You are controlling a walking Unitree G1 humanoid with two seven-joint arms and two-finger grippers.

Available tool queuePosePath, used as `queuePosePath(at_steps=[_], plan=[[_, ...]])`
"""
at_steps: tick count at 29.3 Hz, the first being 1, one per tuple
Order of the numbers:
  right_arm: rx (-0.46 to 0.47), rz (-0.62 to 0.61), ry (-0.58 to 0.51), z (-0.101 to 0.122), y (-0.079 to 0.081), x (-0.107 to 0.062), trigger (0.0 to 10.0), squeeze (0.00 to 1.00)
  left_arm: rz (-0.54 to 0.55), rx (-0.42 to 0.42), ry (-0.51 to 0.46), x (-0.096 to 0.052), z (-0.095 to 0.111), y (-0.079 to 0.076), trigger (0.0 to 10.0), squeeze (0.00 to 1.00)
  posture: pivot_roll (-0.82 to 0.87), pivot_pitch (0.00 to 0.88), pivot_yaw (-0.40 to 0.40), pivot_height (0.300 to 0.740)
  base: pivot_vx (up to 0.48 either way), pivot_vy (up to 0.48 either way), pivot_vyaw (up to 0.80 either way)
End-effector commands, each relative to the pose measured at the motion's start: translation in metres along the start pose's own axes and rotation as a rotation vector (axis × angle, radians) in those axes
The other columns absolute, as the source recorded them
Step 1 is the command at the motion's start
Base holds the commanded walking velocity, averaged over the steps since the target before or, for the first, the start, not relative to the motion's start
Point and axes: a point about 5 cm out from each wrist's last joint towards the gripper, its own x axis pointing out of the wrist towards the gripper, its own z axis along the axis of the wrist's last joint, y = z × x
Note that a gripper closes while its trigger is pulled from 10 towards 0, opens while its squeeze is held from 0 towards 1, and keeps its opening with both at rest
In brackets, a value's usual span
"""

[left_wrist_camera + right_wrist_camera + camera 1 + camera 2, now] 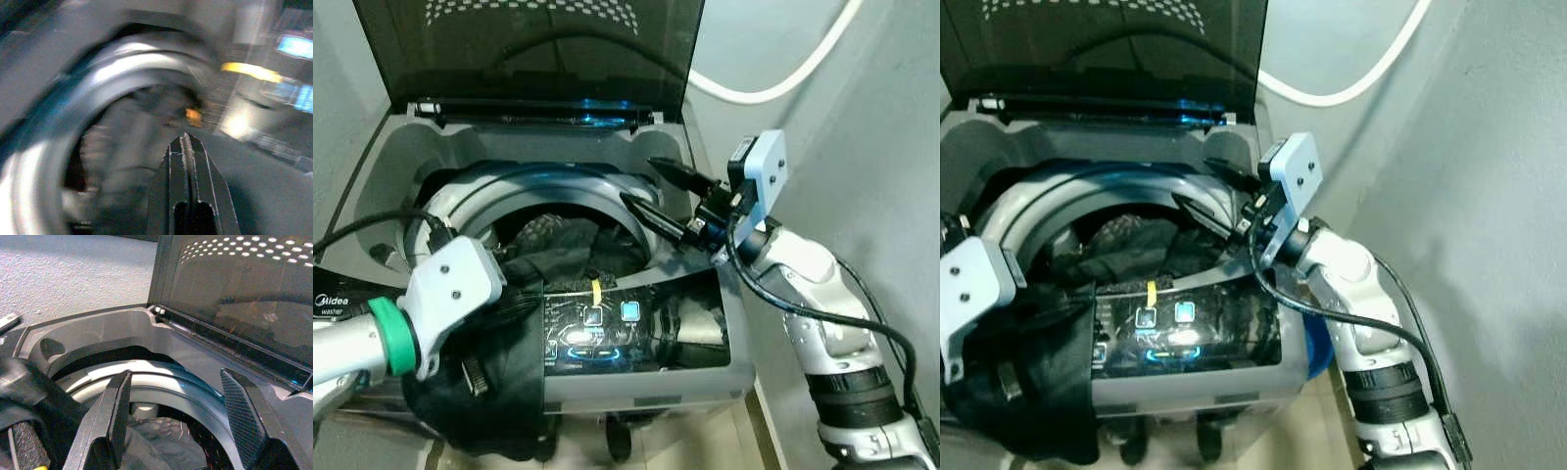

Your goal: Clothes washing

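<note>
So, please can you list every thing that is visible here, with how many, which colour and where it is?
Washing machine: one, grey, top-loading, in front of the robot.
Lid: one, dark and see-through, standing open at the back.
Drum ring: one, silver, around the opening.
Control panel: one, dark with blue lights, on the front edge.
Clothes: dark pile, count unclear, inside the drum.
Dark garment: one, black, hanging over the front edge, on the left.
Hose: one, white, along the wall.
Left gripper: fingers together, at the dark garment.
Right gripper: fingers apart, above the drum's right side.
</note>
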Motion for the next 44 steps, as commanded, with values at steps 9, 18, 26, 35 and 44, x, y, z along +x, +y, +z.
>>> queuePosePath(at_steps=[9,18,26,35,44], plan=[[-0.009,0.015,-0.001,0.000,0.002,0.003,10.0,0.00,0.133,0.144,-0.248,0.051,0.042,0.046,10.0,0.00,0.15,0.137,-0.016,0.740,0.000,0.000,0.00],[-0.021,-0.016,0.004,0.002,0.004,-0.005,10.0,0.00,0.054,0.190,-0.296,0.059,0.066,0.055,10.0,0.20,0.11,0.123,0.025,0.740,0.000,0.000,0.00],[-0.017,-0.027,0.015,-0.001,0.002,-0.012,10.0,0.00,-0.059,0.124,-0.250,0.016,0.056,0.035,10.0,1.00,0.16,0.126,0.008,0.740,0.000,0.000,0.00],[0.005,0.028,-0.002,-0.005,0.005,0.005,10.0,0.00,-0.061,0.012,-0.145,-0.019,0.041,0.004,10.0,1.00,0.24,0.142,-0.030,0.740,0.000,0.000,0.00],[0.025,0.054,0.000,-0.010,0.008,0.011,10.0,0.00,-0.010,-0.045,0.035,-0.031,0.012,-0.017,10.0,1.00,0.25,0.149,-0.045,0.740,0.000,0.000,0.00]])
